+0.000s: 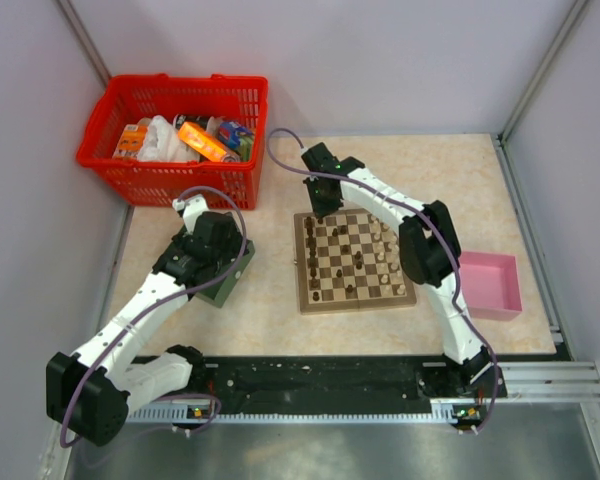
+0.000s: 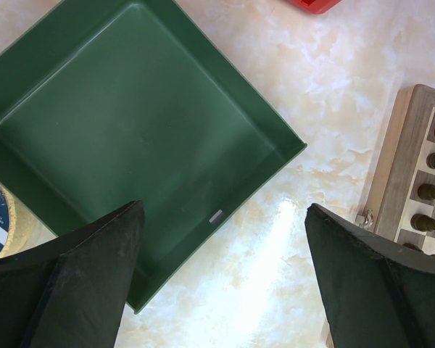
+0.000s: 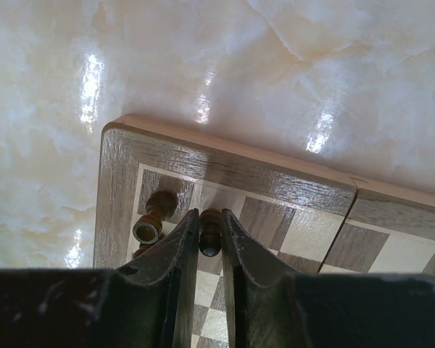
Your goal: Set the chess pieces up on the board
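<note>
The right gripper (image 3: 210, 217) is closed on a dark chess piece (image 3: 209, 235). The turned, glossy brown piece is clamped between the two black, scuffed fingers (image 3: 175, 250) at the far left corner of the chessboard (image 1: 358, 303). It is held over the corner squares. Whether its base touches the board cannot be determined, and its type is not legible from the wrist view. A second dark piece (image 3: 150, 220), with a rounded head and a narrow neck, is located just beside the left finger on the neighbouring square.

The chessboard is a flat square of grained wood with grey-brown and cream checks and a tan border. It is laid on the glossy marbled beige table top (image 1: 270, 325), between the two arms. The other chess pieces (image 1: 365, 258), dark and cream, are distributed unevenly over the squares.

The left gripper (image 2: 223, 210) is spread wide and holds nothing. Its matte black fingers (image 2: 94, 275) are positioned over the near rim of a green tray (image 2: 130, 130), a smooth, shallow square moulding with rounded inner corners.

A red lattice basket (image 1: 160, 175) containing packaged goods is located at the far left. A pink box (image 1: 495, 290) lies just to the right of the board.
</note>
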{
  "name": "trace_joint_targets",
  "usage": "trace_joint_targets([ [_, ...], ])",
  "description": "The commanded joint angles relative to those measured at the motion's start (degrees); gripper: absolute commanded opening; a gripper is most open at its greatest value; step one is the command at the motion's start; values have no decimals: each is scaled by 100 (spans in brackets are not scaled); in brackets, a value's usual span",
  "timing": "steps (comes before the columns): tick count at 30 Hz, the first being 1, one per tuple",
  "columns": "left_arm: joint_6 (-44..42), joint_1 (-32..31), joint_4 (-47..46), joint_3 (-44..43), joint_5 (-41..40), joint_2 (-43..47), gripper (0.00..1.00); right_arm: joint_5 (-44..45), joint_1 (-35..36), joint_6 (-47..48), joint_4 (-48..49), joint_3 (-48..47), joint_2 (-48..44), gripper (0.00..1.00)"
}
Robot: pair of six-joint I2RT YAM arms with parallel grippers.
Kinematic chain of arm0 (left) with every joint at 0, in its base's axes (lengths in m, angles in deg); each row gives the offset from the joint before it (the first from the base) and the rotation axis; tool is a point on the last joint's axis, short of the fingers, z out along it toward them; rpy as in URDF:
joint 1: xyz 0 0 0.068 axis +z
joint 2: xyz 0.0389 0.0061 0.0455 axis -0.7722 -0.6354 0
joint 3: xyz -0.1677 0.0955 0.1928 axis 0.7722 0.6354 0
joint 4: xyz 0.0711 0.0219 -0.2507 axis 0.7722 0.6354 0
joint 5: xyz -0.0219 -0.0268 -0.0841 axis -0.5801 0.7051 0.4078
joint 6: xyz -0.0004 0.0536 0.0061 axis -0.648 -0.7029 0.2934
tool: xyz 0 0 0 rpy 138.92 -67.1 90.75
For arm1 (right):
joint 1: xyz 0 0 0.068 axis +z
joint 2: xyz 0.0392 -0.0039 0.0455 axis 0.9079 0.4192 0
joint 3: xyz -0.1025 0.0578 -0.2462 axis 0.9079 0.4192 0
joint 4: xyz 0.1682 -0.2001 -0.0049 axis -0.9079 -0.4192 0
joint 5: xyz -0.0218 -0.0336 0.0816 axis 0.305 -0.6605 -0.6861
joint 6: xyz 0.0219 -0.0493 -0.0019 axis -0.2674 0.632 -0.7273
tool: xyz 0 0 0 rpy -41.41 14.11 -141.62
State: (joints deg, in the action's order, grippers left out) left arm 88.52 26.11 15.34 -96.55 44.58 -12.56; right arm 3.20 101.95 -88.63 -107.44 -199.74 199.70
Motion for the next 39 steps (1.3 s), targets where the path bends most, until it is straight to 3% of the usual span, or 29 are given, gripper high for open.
trace_joint_targets([
  [1, 35, 19, -140, -107, -101, 121, 97, 116, 45, -19, 10, -278, 94, 19],
  [13, 26, 19, -140, -124, -83, 113, 97, 63, 45, -37, 10, -409, 60, 24],
  [21, 18, 19, -140, -142, -92, 139, 97, 256, 1, 77, 10, -393, -678, 29],
  [32, 53, 19, -158, -98, -66, 148, 97, 335, -377, -177, 458, 1373, -1558, 31],
  [39, 26, 19, -166, -124, -66, 104, 97, 353, -421, -265, 493, 1752, -1523, 31],
])
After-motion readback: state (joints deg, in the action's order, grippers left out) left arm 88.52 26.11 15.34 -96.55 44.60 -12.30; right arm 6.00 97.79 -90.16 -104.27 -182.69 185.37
